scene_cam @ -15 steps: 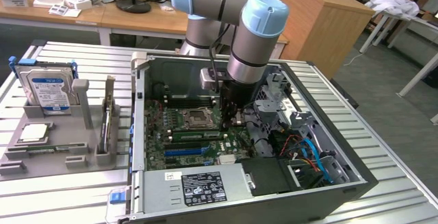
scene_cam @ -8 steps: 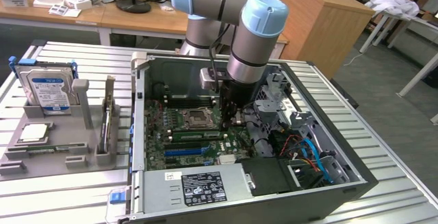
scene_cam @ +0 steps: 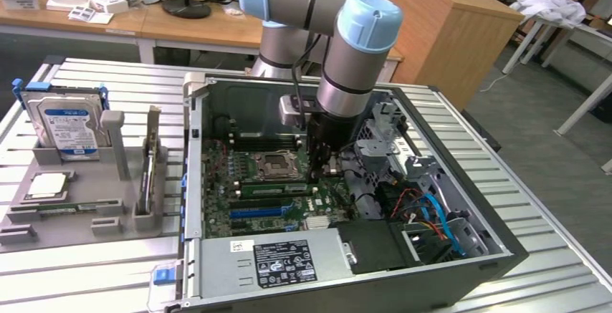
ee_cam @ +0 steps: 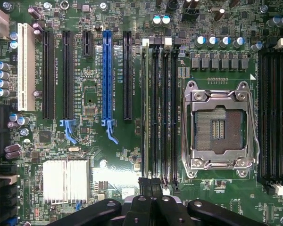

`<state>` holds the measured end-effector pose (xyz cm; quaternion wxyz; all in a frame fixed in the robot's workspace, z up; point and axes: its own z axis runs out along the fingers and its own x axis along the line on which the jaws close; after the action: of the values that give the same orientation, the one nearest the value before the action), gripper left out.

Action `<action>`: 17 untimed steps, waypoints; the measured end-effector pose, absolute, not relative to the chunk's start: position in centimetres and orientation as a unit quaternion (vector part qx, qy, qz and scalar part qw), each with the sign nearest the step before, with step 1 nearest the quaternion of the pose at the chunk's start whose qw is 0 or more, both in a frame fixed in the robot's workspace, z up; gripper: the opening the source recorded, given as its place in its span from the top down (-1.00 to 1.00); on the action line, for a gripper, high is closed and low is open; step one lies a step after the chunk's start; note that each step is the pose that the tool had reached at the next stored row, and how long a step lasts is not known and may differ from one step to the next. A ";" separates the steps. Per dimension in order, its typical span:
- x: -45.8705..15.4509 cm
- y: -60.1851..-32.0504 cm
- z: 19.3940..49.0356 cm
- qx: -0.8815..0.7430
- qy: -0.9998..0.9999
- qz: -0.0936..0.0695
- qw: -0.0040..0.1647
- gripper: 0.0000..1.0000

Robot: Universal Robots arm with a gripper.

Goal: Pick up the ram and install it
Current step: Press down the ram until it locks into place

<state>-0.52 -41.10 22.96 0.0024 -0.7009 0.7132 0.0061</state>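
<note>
The claw (ee_cam: 151, 195), closed with its fingers together, is hovering inside the open computer case (scene_cam: 459, 256) directly over the ram (ee_cam: 145, 106), which is standing edge-on in a memory slot beside the empty processor socket (ee_cam: 220, 129); pressing squarely downward along the slot is advisable.

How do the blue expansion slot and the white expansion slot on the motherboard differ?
The blue slot is narrow, the white slot wider. The blue slot ends in a latch clip; the white slot shows none. Black slots flank the blue slot; the white slot ends the row. Both are empty and parallel.
</note>
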 end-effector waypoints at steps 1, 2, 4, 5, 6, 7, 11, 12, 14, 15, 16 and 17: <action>-0.5 -41.1 23.0 -0.701 0.713 0.006 0.002 0.79; -0.5 -41.1 22.9 -0.701 0.713 0.006 0.003 0.79; -0.5 -41.1 22.8 -0.701 0.713 0.006 0.003 0.79; -0.5 -41.1 22.8 -0.701 0.713 0.006 0.002 0.79; -0.5 -41.1 22.8 -0.701 0.713 0.006 0.002 0.79; -0.5 -41.1 22.8 -0.701 0.713 0.006 0.002 0.79; -0.5 -41.1 22.7 -0.701 0.713 0.006 0.003 0.79; -0.5 -41.1 22.6 -0.701 0.713 0.006 0.003 0.79; -0.5 -41.1 22.6 -0.701 0.713 0.006 0.002 0.79; -0.5 -41.1 22.6 -0.701 0.713 0.006 0.002 0.79; -0.5 -41.1 22.6 -0.701 0.713 0.006 0.002 0.79; -0.5 -41.1 22.6 -0.701 0.713 0.006 0.002 0.79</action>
<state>-0.52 -41.10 22.61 0.0025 -0.7009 0.7132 0.0062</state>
